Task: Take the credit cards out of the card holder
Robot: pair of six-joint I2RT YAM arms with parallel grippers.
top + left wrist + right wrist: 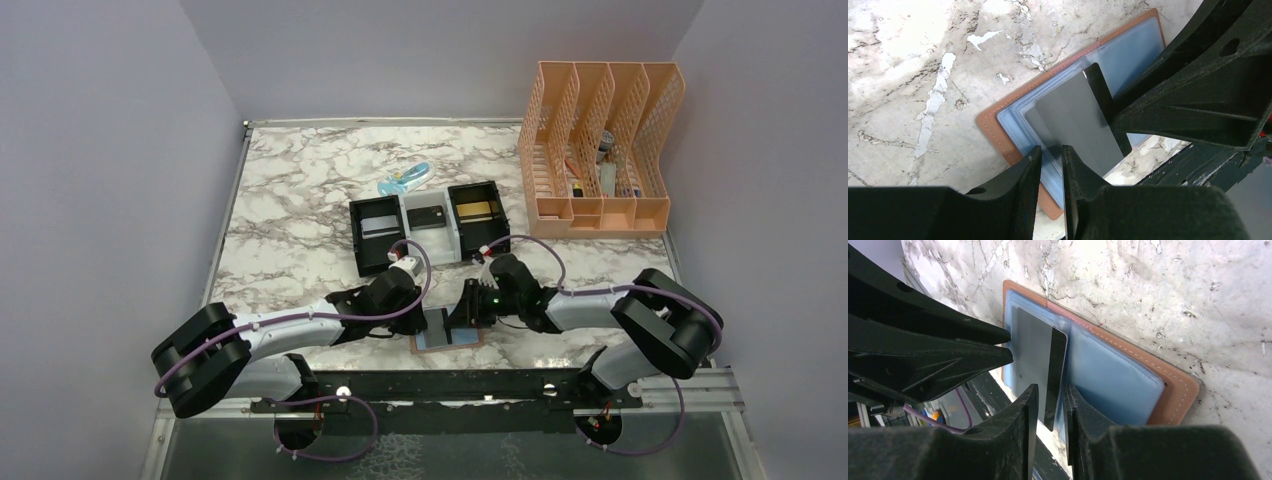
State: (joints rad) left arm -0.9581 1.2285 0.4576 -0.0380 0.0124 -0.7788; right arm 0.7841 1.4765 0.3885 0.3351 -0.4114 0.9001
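Note:
The tan card holder (462, 339) (993, 125) (1175, 385) lies open near the table's front edge, pale blue pockets up. A grey credit card (437, 322) (1073, 120) (1030, 347) with a black stripe sticks halfway out of a pocket. My left gripper (425, 318) (1052, 147) pinches the blue pocket edge at the holder's left end. My right gripper (463, 310) (1050, 387) straddles the card's striped edge, its jaws slightly open with a gap on each side. Other credit cards lie in a tray: silvery (378, 225), dark (427, 216), gold (474, 209).
The black-and-white three-compartment tray (357, 245) stands just behind the grippers. A light blue object (405, 180) lies behind it. An orange mesh file rack (600, 150) fills the back right corner. Grey walls enclose the marble table on three sides.

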